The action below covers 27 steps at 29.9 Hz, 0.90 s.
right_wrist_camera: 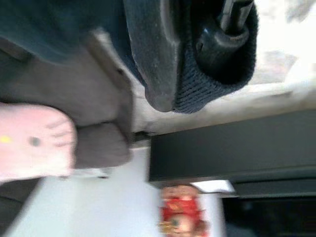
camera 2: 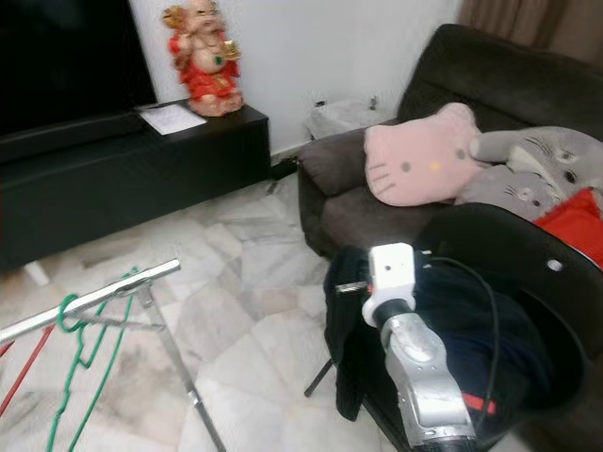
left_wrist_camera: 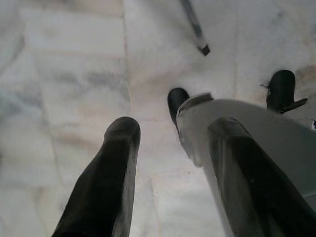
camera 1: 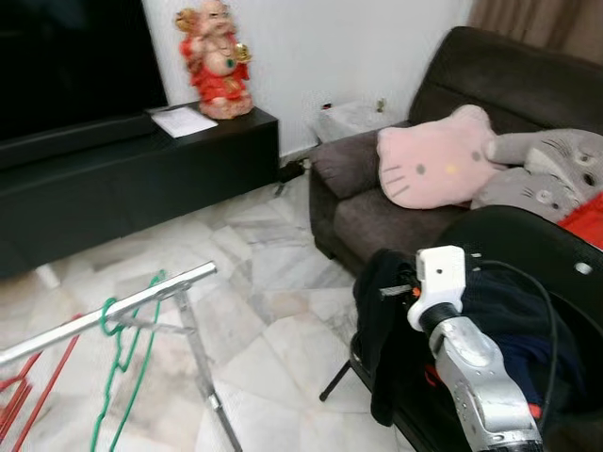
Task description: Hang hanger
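Note:
A green hanger (camera 1: 121,363) hangs by its hook on the silver rail (camera 1: 104,315) of a drying rack at the lower left. A red hanger (camera 1: 28,386) hangs beside it at the far left. My right arm (camera 1: 441,275) reaches into a dark navy garment (camera 1: 391,330) draped over a black chair (camera 1: 537,254). In the right wrist view, my right gripper (right_wrist_camera: 187,74) is pressed into navy knit cloth (right_wrist_camera: 217,84) that wraps closely around it. My left gripper (left_wrist_camera: 175,129) hangs open over the marble floor, holding nothing.
A dark sofa (camera 1: 367,202) holds a pink cat cushion (camera 1: 433,165) and a grey plush (camera 1: 551,169). A black TV console (camera 1: 141,169) with a red figurine (camera 1: 215,58) runs along the back wall. Rack legs (camera 1: 203,377) stand on the marble floor (camera 1: 273,330).

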### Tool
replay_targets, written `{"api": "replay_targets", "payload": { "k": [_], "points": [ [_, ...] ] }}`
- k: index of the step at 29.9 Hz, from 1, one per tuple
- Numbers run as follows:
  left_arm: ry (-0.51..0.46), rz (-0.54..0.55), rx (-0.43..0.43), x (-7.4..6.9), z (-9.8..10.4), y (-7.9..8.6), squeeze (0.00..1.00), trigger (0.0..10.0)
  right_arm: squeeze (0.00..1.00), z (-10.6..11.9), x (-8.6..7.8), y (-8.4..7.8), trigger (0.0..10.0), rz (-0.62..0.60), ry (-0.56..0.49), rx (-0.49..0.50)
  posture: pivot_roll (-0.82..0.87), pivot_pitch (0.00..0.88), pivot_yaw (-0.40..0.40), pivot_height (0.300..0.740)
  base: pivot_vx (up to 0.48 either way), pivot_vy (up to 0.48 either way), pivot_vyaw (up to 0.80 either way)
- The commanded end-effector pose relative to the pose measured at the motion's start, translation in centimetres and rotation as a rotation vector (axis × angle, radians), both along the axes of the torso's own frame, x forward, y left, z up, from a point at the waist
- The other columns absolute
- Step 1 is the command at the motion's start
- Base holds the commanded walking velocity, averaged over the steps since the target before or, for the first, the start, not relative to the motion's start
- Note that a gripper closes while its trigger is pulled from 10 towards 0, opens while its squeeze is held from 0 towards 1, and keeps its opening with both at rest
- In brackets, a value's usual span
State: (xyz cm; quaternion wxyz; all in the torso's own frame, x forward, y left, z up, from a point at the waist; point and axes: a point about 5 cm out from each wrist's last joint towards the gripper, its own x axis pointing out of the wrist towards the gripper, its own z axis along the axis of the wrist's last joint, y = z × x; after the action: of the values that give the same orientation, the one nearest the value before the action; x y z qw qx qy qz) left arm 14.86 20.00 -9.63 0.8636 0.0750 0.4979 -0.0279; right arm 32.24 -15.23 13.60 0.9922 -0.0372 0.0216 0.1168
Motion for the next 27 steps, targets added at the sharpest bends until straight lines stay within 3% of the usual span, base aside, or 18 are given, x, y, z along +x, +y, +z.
{"api": "replay_targets", "payload": {
  "k": [1,27],
  "points": [
    [0.054,-0.005,0.007,-1.4,-0.5,0.1,0.0,10.0,0.0,-0.1,-0.1,0.1,10.0,0.013,-0.006,-0.013,-0.03,0.0,-0.007,0.74,0.0,0.0,0.8],
    [0.053,-0.015,0.003,-1.4,-0.5,0.0,0.0,10.0,0.0,-2.3,-0.4,-1.0,10.0,0.051,0.038,-0.13,-0.03,0.0,-0.02,0.74,0.0,0.0,0.8]
  ]
}}
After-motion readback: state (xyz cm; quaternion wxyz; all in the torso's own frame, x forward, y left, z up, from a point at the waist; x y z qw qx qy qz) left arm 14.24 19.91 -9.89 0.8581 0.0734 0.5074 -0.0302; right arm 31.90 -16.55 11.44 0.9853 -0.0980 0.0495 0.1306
